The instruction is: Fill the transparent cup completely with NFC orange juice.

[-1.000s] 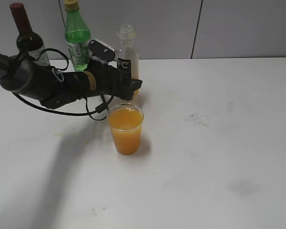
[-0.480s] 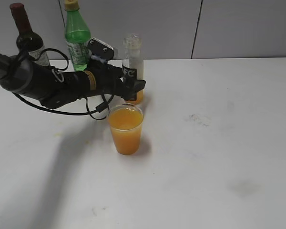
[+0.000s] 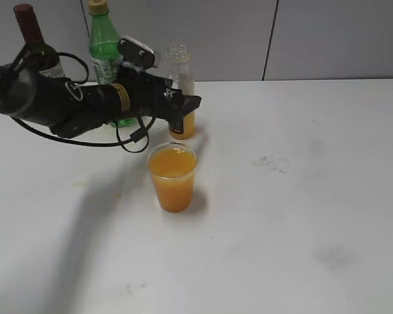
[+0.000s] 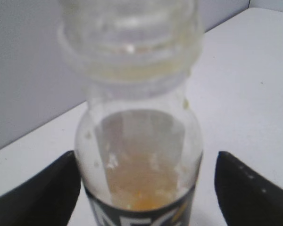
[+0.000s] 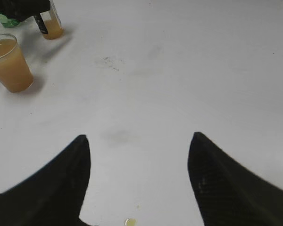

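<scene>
Left gripper (image 3: 182,112) hides the juice bottle's (image 3: 181,91) label; fingers (image 4: 35,193) seem spread beside it. Right gripper (image 5: 139,155) fingers wide. Cup (image 3: 173,176) brimming orange.

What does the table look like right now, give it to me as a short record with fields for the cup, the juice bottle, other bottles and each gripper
cup: transparent cup upright on the white table, filled near the rim with orange juice
juice bottle: uncapped NFC bottle upright behind the cup, only a little juice left at the bottom
other bottles: green bottle and wine bottle at the back left
left gripper: around the juice bottle, fingers apart from its sides
right gripper: open, holding nothing
</scene>
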